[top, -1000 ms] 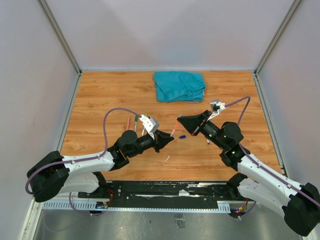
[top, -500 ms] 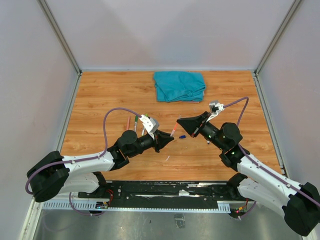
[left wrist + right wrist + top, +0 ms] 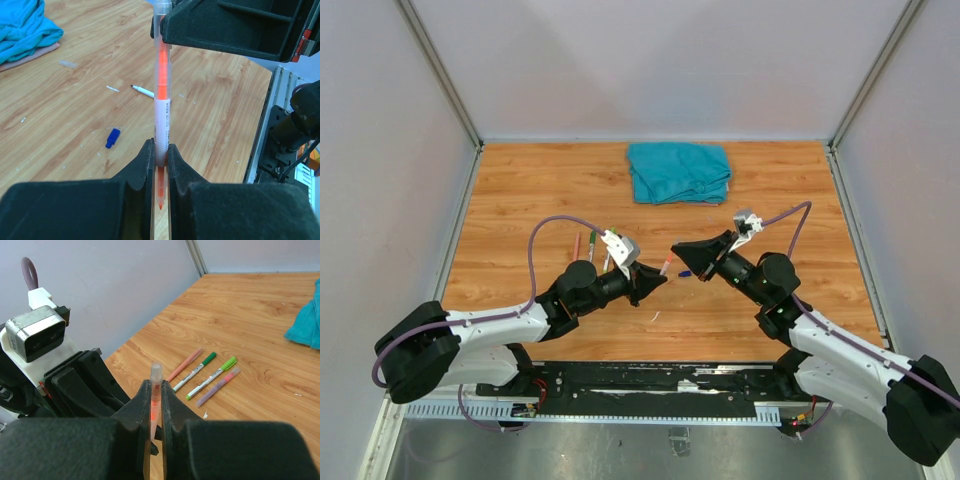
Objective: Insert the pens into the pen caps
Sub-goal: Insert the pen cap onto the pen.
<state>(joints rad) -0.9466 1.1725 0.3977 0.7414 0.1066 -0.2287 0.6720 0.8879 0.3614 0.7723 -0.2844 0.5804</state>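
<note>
One orange pen (image 3: 161, 107) is pinched near both ends above the table (image 3: 520, 190), left gripper (image 3: 160, 148) and right gripper (image 3: 155, 390) clamped on it; five pens (image 3: 200, 368) and a blue cap (image 3: 112, 138) lie waiting, likely undone.

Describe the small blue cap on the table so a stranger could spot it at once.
From the teal cloth at the wooden table's far edge, come halfway toward the near edge. The blue cap lies loose on the wood beside the raised orange pen. It is the only dark-blue thing, stubby where the pens are long.
</note>
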